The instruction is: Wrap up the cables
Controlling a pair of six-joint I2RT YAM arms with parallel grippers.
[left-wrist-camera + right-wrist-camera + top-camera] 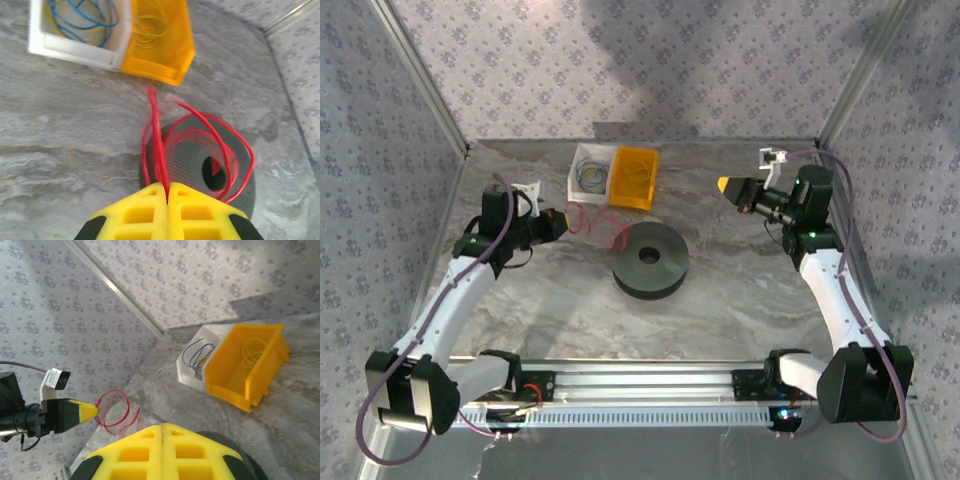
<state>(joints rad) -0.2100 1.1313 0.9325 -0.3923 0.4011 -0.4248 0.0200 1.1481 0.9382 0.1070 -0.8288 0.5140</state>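
Note:
My left gripper [560, 222] is shut on the thin red cable [592, 226], which hangs in loose loops just left of the dark grey spool [651, 260] on the table. In the left wrist view the yellow fingertips [167, 187] pinch the cable [156, 130], and its loops spread over the spool [192, 155] below. My right gripper [725, 186] hovers to the right of the spool, shut with nothing in it. In the right wrist view its closed jaws [163, 427] sit above the table, facing the left gripper [92, 411] and the red loops [112, 410].
A white bin [590, 172] with blue and yellow wires and a yellow bin [634, 177] with yellow wire stand side by side at the back of the table. Patterned walls close in the back and both sides.

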